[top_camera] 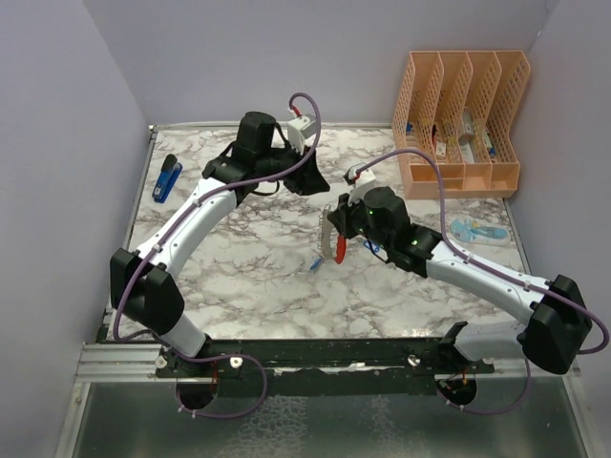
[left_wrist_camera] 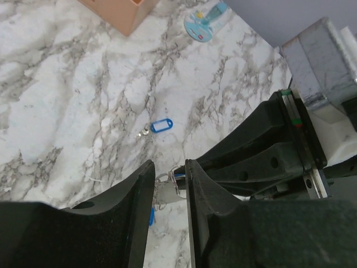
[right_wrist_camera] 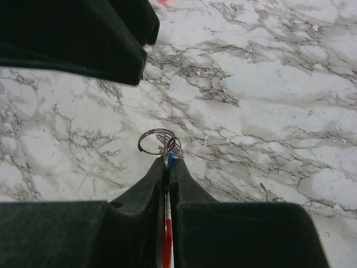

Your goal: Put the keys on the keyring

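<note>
Counter (top_camera: 248,277): marbled top, fills the middle of the overhead frame.

Both arms reach inward and meet near frame centre.

Peach slotted desk organizer (top_camera: 458,176) at upper right. Dark-blue stapler (top_camera: 167,178) at upper left. Pale-blue flat item (top_camera: 477,232) lies on the counter just below the organizer.

Right gripper (right_wrist_camera: 168,162): jaws pinched together on the keyring (right_wrist_camera: 166,240). I see its red part as a sliver between the fingers, with a blue edge beside it. A wire split ring (right_wrist_camera: 165,135) sticks out just past the fingertips. Overhead, the red loop (top_camera: 339,250) hangs under this gripper, right of centre.

Left gripper (left_wrist_camera: 170,167): jaws parted by a narrow gap, with nothing clamped that I can see. In its own camera the ring and a blue bit show through that gap, close to the fingertips. I cannot tell whether they touch. Its dark finger (right_wrist_camera: 83,33) fills the upper left of the right wrist view.

One loose blue-headed key (left_wrist_camera: 162,125) lies flat on the counter at the centre of the left wrist view, apart from both grippers.
</note>
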`<action>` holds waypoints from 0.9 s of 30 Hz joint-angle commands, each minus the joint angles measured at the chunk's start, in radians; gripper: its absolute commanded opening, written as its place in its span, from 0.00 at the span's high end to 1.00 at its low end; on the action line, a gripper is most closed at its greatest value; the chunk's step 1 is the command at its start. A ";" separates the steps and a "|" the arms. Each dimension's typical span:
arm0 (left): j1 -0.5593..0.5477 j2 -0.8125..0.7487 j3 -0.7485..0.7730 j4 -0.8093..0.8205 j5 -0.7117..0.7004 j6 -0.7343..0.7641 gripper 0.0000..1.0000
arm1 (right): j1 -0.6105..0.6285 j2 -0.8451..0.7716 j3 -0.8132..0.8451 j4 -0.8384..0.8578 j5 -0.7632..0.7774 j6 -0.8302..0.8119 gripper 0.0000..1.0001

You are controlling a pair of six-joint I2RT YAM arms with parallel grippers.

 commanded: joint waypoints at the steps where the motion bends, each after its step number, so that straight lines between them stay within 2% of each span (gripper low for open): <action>1: -0.023 0.043 0.053 -0.175 0.058 0.083 0.67 | 0.003 -0.018 0.031 0.003 0.006 -0.026 0.99; 6: -0.049 0.074 0.096 -0.254 0.049 0.141 0.65 | 0.003 -0.013 0.034 -0.005 -0.002 -0.030 0.99; 15: -0.057 0.091 0.080 -0.264 0.022 0.178 0.64 | 0.003 -0.013 0.038 0.005 -0.016 -0.029 0.99; 20: -0.058 0.103 0.078 -0.268 0.021 0.186 0.76 | 0.003 -0.016 0.040 0.004 -0.018 -0.030 0.99; 26: -0.059 0.116 0.082 -0.263 0.021 0.190 0.78 | 0.003 -0.019 0.041 0.007 -0.027 -0.031 0.99; 27: -0.058 0.117 0.085 -0.263 0.022 0.192 0.81 | 0.003 -0.020 0.041 0.007 -0.028 -0.033 0.99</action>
